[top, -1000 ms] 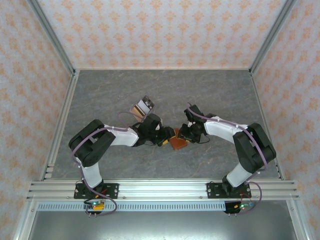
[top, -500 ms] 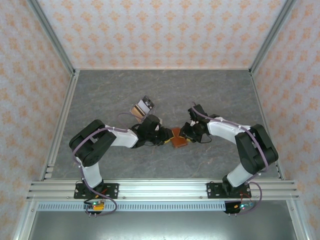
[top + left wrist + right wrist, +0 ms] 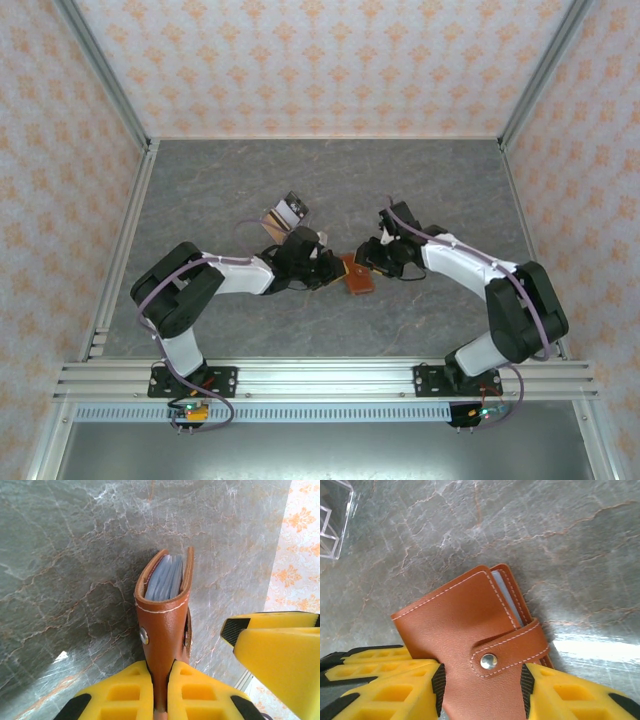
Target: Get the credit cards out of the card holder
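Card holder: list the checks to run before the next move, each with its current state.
1. Left fingers clamped on the card holder: ok.
2. Snap strap undone: not ok, it is buttoned across the cover.
3. Right fingers gripping: not ok; they flank the holder, but are still part open.
4. Holder lifted off the table: cannot tell.
5. Cards reachable: not ok; pale sleeves show at the open edge, nothing pulled out.
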